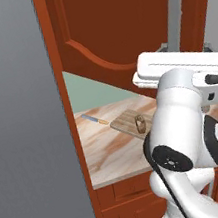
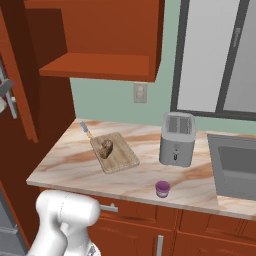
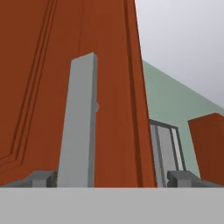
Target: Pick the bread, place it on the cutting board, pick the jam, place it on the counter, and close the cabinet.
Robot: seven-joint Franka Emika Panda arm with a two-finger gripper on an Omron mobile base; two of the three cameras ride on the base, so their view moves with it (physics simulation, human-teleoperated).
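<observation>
Left base view, cabinet: the reddish-brown wooden cabinet door with the arched raised panel (image 1: 111,24) is hanging wide open, its long grey bar handle (image 1: 175,20) sticking up right behind the white arm.
Left base view, bread: the small tan-brown bread piece (image 1: 140,123) is sitting upright on the grooved light-wood cutting board (image 1: 126,123), which is lying on the pale veined beige counter (image 1: 108,151).
Right base view, jam: the little purple jam jar (image 2: 162,189) is standing on the counter near its front edge, just in front of the silver toaster (image 2: 177,138) and well apart from the board.
Hand view, gripper: the two-finger gripper (image 3: 112,178) is sitting spread wide with nothing held, the handle rising just inside the finger tip (image 3: 41,178) at the left of this view.
</observation>
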